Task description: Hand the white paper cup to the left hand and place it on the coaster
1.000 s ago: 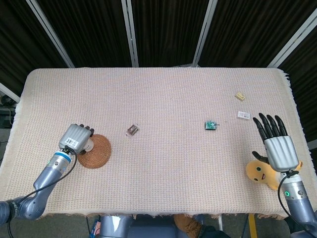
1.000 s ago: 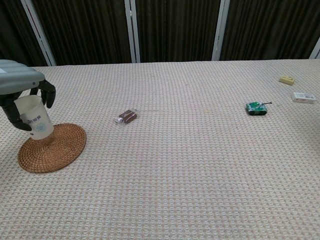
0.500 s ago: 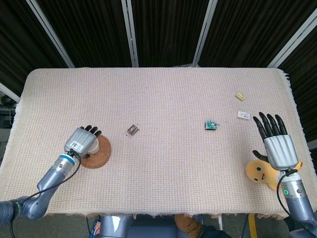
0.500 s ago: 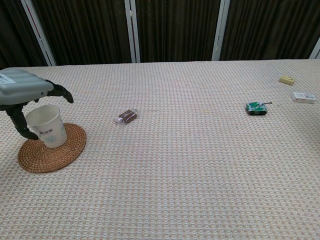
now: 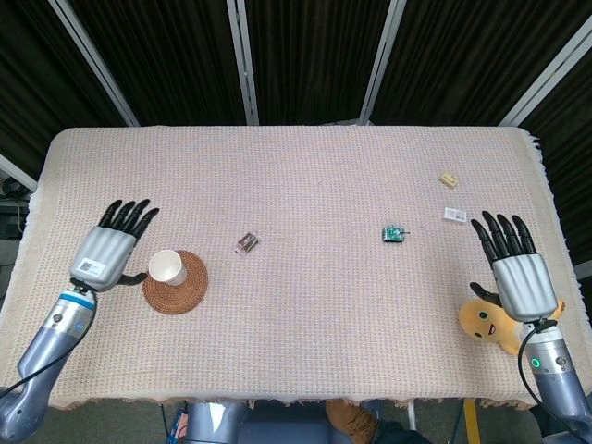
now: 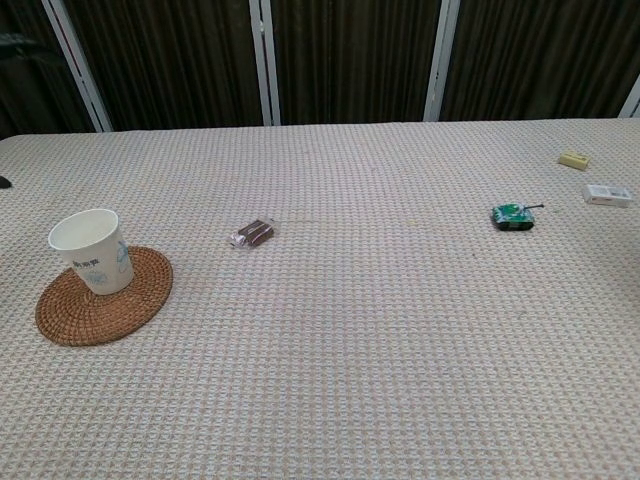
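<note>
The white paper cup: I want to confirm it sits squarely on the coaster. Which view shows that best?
The chest view: the white paper cup stands upright, its base on the woven coaster, toward the far-left part. The head view shows only its open rim from above, over the coaster's left part.

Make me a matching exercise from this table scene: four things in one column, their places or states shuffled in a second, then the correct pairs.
Things:
1. white paper cup
2. left hand
3. small green toy
4. yellow plush toy

Places or states:
A. beside the right hand, at the table's near edge
B. upright on the woven coaster
C. open, fingers spread, holding nothing
D. alone on the cloth, right of centre

Pairs: 1-B, 2-C, 3-D, 4-A
</note>
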